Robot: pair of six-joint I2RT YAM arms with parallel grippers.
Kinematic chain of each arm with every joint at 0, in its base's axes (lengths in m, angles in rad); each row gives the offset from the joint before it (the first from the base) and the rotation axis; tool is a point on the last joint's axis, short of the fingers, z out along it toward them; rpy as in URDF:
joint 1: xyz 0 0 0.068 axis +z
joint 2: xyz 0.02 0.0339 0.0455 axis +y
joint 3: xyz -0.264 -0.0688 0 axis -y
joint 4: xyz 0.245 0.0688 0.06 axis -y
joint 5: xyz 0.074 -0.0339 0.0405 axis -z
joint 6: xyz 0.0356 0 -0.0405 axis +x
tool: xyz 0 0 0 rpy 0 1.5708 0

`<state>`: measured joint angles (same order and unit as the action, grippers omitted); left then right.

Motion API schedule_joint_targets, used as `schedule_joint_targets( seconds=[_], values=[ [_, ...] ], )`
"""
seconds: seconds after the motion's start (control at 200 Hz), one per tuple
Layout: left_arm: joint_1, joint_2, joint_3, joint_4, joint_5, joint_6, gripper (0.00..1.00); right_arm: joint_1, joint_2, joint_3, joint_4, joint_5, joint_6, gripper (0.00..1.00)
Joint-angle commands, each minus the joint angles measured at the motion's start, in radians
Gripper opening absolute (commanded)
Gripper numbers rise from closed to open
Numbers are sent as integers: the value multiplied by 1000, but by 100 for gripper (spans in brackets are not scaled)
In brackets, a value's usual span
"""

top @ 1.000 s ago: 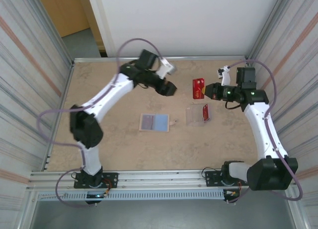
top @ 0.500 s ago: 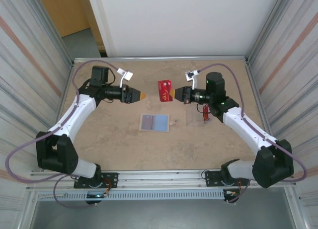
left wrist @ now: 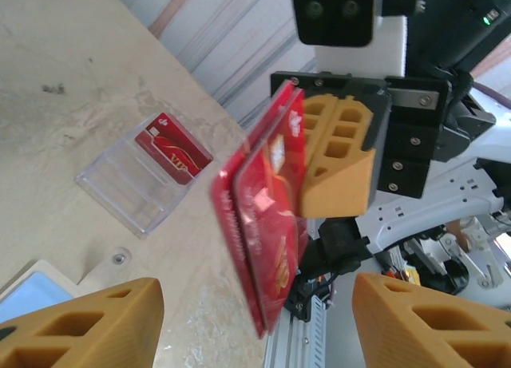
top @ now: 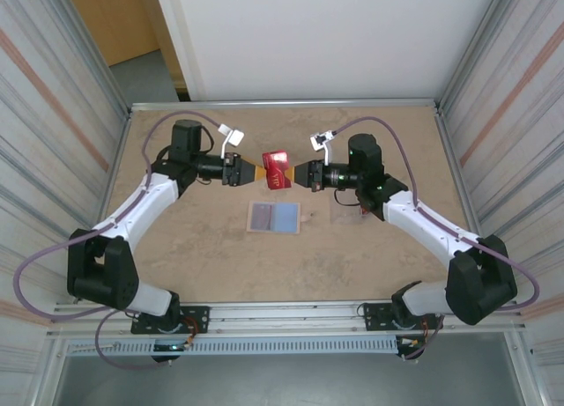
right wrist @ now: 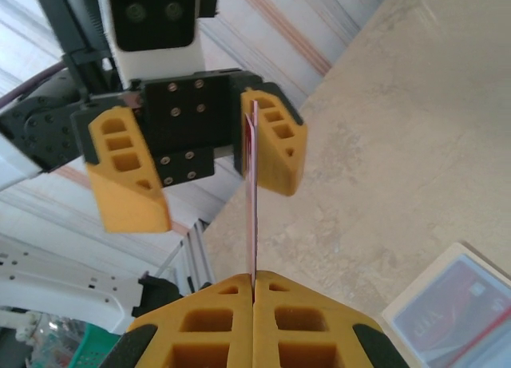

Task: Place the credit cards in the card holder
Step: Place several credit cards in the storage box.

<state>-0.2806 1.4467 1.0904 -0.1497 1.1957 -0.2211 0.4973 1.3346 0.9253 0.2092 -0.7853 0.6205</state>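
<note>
Over the table's [top: 194, 239] middle, red cards [top: 278, 169] pinched in the closed right gripper [top: 298, 173], between the left gripper's [top: 253, 170] spread fingers; down on the table, clear card holder [left wrist: 120, 180] with another red card [left wrist: 172, 149].

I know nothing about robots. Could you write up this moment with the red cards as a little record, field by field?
Setting: two robot arms above a sandy table
Right hand: shut on two red cards, held off the table
Left hand: open, fingers either side of those cards
Another red card: at the clear card holder; in or on it, cannot tell
Also there: flat beige piece, blue face
Stage: looks like a hand-over
</note>
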Motion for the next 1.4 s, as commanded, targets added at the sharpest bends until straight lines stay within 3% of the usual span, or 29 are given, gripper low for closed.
schedule_joint_targets(
  seconds=[0.0, 0.261, 0.396, 0.601, 0.882, 1.393],
  values=[
    [-6, 17, 0, 33, 12, -27, 64, -71, -45, 0, -134, 28, -44, 0],
    [-61, 60, 16, -33, -137, 3, 63, -308, -159, 112, -870, 291, -294, 0],
    [-95, 88, 33, -63, -164, 16, 62, -394, -137, 134, -1068, 360, -364, 0],
    [-99, 89, 41, -103, -195, 56, 62, -410, -112, 132, -1143, 512, -392, 0],
    [-94, 80, 36, -116, -197, 77, 62, -407, -28, 171, -1136, 608, -435, 0],
    [-85, 78, 27, -119, -198, 91, 62, -380, 146, 235, -1054, 664, -467, 0]
  ],
)
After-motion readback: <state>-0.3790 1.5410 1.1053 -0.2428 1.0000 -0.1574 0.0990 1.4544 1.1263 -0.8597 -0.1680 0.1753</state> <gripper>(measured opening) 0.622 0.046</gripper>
